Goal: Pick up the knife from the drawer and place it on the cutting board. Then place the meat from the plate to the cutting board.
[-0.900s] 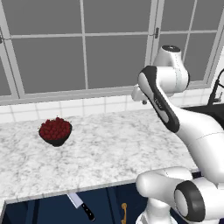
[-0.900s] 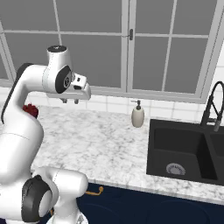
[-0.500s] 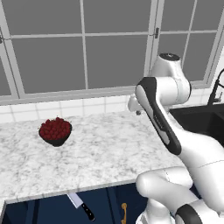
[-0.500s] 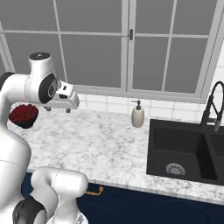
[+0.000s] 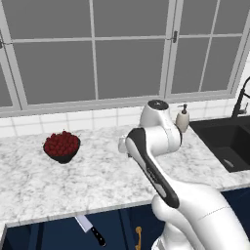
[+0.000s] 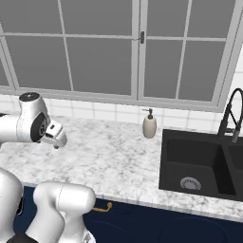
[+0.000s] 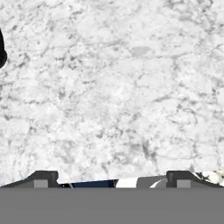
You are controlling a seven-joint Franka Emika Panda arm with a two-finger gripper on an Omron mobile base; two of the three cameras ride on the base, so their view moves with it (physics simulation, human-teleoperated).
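Knife [image 5: 90,229] lies in the open drawer [image 5: 58,234] at 6 o'clock below my claw [image 7: 111,177], whose spread, empty fingers hang over bare marble. Within the last second I've swung from right to left across the counter [image 5: 97,180], nearer the drawer, so the pick-up hasn't begun. One knife, one berry bowl [image 5: 61,147] at 9 o'clock, one soap bottle [image 6: 150,124].

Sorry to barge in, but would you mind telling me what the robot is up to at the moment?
It is meant to fetch the knife, which lies in the open drawer below the marble counter. Right now the tool is open and empty, held above bare countertop with the wrist camera looking down at the marble. A bowl of red berries sits on the counter, and a soap dispenser stands near the black sink. Nothing is gripped yet.
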